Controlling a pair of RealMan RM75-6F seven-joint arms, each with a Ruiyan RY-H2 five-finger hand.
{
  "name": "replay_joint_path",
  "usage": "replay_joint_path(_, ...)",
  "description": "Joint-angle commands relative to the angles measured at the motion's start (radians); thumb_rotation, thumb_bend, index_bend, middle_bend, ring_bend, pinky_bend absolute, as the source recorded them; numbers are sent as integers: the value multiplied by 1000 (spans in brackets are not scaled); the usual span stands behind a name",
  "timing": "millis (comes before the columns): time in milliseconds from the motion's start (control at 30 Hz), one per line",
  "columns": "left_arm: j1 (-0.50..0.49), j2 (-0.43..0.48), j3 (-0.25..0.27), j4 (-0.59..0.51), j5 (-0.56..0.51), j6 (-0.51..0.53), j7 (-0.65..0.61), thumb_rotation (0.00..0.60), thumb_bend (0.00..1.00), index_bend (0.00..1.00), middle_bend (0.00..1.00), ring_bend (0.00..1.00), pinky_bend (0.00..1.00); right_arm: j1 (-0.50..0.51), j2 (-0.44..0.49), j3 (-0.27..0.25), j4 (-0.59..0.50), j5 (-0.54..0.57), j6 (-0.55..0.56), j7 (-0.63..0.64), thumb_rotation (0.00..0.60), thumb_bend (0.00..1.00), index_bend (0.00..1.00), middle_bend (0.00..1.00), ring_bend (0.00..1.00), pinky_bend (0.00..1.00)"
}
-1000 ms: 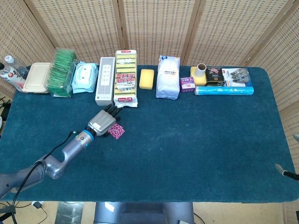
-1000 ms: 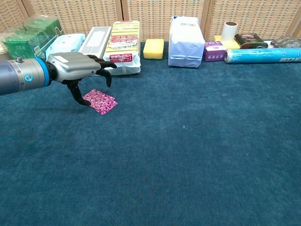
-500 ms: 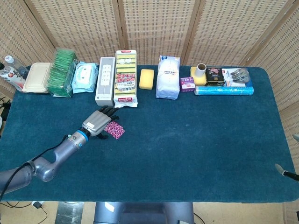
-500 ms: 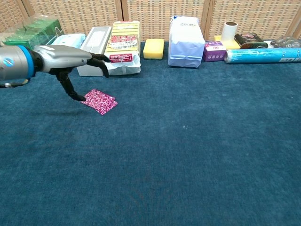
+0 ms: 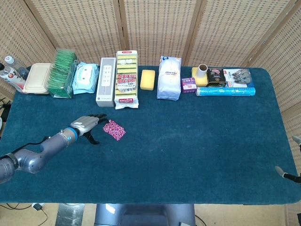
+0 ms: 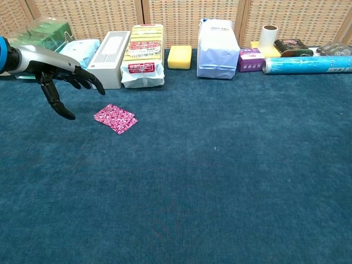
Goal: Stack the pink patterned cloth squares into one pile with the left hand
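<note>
A pink patterned cloth square (image 5: 114, 130) (image 6: 115, 118) lies flat on the blue table cover, in front of the yellow sponge pack. Only this one pink patch shows; I cannot tell whether it is a single piece or several stacked. My left hand (image 5: 86, 125) (image 6: 58, 71) hovers to the left of the cloth, apart from it, fingers spread and holding nothing. At the far right edge of the head view fingers of my right hand show; the rest of the hand is out of sight.
Along the back edge stand a green tea box (image 5: 62, 73), wet wipes (image 5: 85, 77), a white box (image 5: 105, 81), a sponge pack (image 5: 126, 79), a yellow sponge (image 5: 148, 79), a white bag (image 5: 169, 78), small boxes and a blue roll (image 5: 225, 91).
My left hand has drawn back to the left, away from the pink cloth it was touching. The cloth stays flat in the same spot.
</note>
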Motion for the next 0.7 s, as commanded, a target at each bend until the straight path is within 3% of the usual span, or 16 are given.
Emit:
replay_joint_path(33,-23,-18,14,58,-31,-31,-23,600,194,128,0,0,31,1,0,0,0,1,-3,1,600,42,137,54,0,0)
replay_joint_path(300,-115,-81,128,194,-148,-106,-41,600,199,128,0,0,31,6,-1,-1,1,1,-11,-2,600,42,137,54,0,0)
replay_joint_path(433,-152,-109,157,227,-184,-132,-64,600,199,128,0,0,31,6,-1,-2,1,2,-11,-3,600,42,136,54,0,0)
replay_joint_path(700,-257,-156,261,249,-246,-86,-56,600,199,117,0,0,31,8,-2,-1,3,6,-14,-3,600,42,136,54,0,0)
